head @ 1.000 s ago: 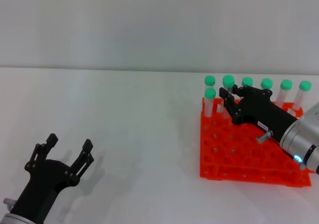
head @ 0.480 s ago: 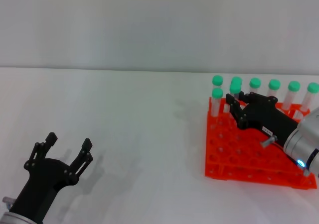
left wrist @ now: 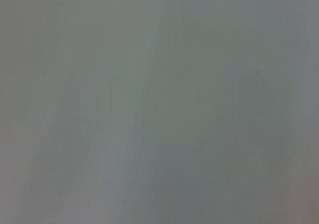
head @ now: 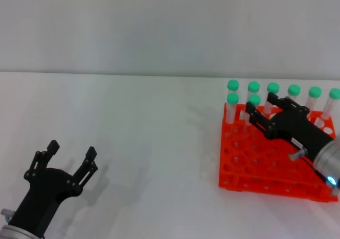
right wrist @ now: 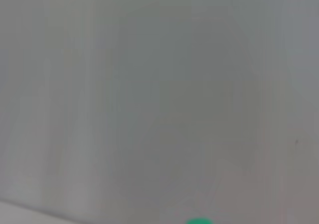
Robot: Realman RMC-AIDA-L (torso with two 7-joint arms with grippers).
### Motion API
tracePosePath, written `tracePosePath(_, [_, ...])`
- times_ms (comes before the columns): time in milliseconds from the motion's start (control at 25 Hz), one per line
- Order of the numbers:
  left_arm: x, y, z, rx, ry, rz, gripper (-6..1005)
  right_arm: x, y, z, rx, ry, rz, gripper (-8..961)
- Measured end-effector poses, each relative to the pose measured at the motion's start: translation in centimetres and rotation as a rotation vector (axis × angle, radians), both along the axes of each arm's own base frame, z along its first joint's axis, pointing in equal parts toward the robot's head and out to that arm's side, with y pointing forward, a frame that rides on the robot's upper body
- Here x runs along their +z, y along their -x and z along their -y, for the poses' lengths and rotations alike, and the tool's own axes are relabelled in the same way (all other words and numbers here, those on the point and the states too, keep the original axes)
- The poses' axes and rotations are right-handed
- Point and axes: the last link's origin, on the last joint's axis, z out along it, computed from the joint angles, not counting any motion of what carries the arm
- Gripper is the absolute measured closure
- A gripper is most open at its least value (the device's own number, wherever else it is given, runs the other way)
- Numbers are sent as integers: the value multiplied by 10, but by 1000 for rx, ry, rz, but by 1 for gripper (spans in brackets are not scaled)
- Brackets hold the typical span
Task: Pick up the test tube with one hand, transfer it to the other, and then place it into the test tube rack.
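Note:
The orange-red test tube rack (head: 255, 167) stands at the right of the white table. The test tube (head: 254, 99), with its green cap, stands upright in the rack's second row, beside another capped tube (head: 232, 98). My right gripper (head: 260, 103) is over the rack, open, with its black fingers either side of that tube's cap and apart from it. A green cap edge (right wrist: 199, 220) shows in the right wrist view. My left gripper (head: 72, 148) is open and empty at the lower left, well above the table.
Several more green-capped tubes (head: 294, 90) fill the rack's back row. The white table (head: 149, 133) runs to a pale wall behind. The left wrist view shows only a plain grey surface.
My right gripper lowered the tube into the rack and opened, drawing back to the right. The rack shifted slightly right. The left gripper barely moved.

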Motion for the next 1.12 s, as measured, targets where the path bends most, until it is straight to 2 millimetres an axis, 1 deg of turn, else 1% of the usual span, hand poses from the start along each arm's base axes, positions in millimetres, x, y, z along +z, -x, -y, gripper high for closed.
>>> tracePosePath(40, [0,0,0,1,-2,0,105,0,0,0,0,0,0,521])
tracePosePath(80, [1,0,-1,4,-8,1,105,8,-4,9,18,-23,-57,493])
tracePosePath(160, [2,0,-1,1,-13,2,105,12,-8,14,21,-33,-90,424])
tracePosePath(240, [3,0,-1,-3,-17,1,105,21,-16,20,18,-48,-124,356])
tracePosePath(440, [9,-1,-4,-20,-45,-6,105,46,-43,39,7,-137,-157,165])
tracePosePath(480, [10,0,-5,-17,-51,-5,105,53,-51,43,-6,-175,-161,124])
tracePosePath(520, [11,0,-5,-14,-58,-3,105,65,-63,48,-37,-239,-158,83])
tracePosePath(560, [13,0,-6,-8,-69,0,105,65,-63,48,-37,-239,-158,84])
tracePosePath(600, [14,1,-7,-4,-76,2,105,74,-73,52,-65,-294,-150,84])
tracePosePath(720, [17,2,-8,6,-94,7,105,90,-92,60,-133,-401,-124,85])
tracePosePath(840, [19,3,-9,15,-109,11,105,100,-108,65,-202,-468,-96,86])
tracePosePath(960, [22,5,-11,29,-127,14,105,101,-119,68,-264,-475,-78,85])
tracePosePath(1120, [25,8,-12,51,-142,19,105,98,-126,68,-301,-465,-38,88])
